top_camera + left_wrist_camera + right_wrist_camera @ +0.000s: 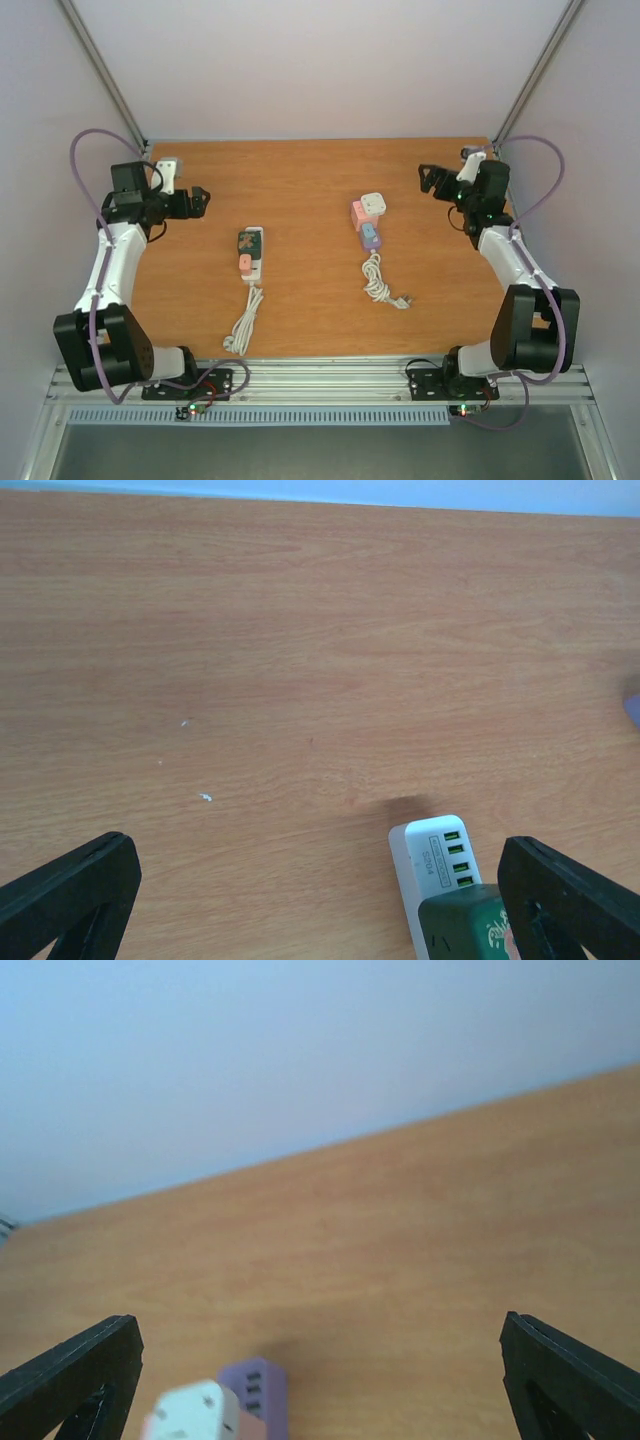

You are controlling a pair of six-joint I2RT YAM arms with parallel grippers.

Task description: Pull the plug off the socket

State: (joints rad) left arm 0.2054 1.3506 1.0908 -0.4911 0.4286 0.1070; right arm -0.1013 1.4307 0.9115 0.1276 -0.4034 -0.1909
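Overhead, the brown wood-grain tabletop (pixel 310 170) carries two power strips lying well apart. Left of centre lies the white plastic power strip (pixel 251 255), with a dark green plug (pixel 246 240) seated at its upper end and an orange plug (pixel 245 264) just below it. Its white cord (pixel 243 322) is bundled toward the lower edge.

Right of centre lies the purple power strip (pixel 369 236), with a white cube-shaped plug (pixel 374 204) and a pink plug (pixel 357 215) at its upper end. Its coiled white cable (pixel 378 282) trails below.

The left gripper (pixel 202 201) hovers at the upper left, its black fingers (pixel 70 895) spread wide and grasping nothing. Its wrist view shows the white strip and green plug at the lower right. The right gripper (pixel 427 180) hangs at the upper right, likewise spread and empty, with the white cube plug at the lower left of its wrist view.
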